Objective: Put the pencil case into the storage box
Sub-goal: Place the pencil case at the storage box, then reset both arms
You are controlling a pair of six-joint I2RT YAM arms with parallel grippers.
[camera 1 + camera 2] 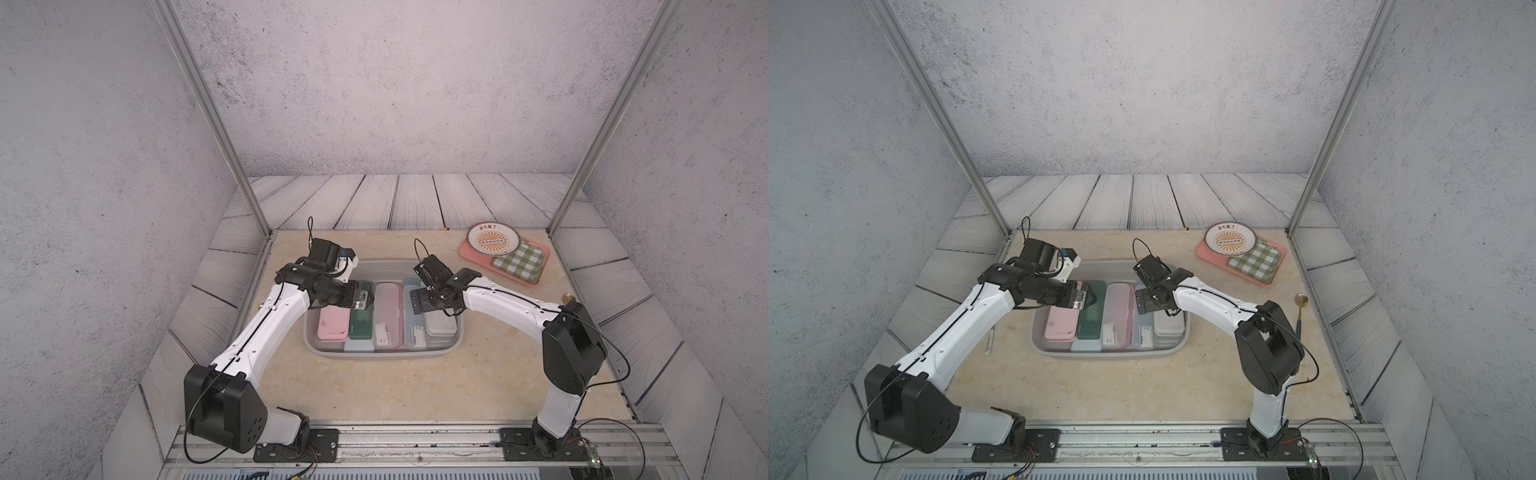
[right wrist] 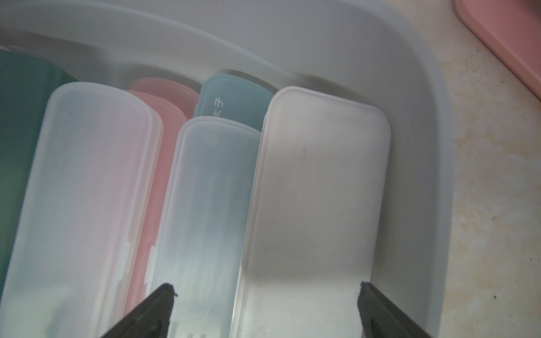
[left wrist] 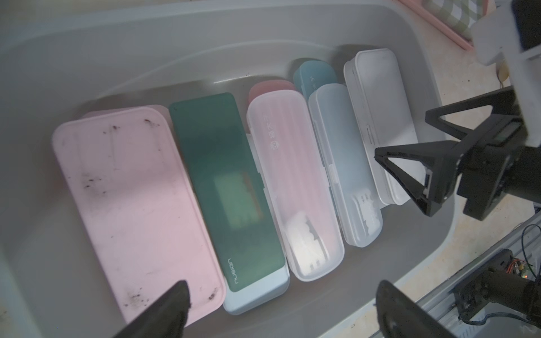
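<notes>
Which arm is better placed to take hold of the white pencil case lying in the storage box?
Right, probably. The right gripper hangs over the white pencil case, its open jaws spanning it in the wrist view. The left gripper hangs over the green case, farther along the storage box.

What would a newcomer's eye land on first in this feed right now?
The grey storage box in the middle of the table, packed side by side with a pink case, a dark green case, two frosted cases and a white case. Next, the left hand and right hand, both open above the cases, holding nothing. Then the pink tray at the far right corner, carrying a patterned plate and a checked cloth.
</notes>
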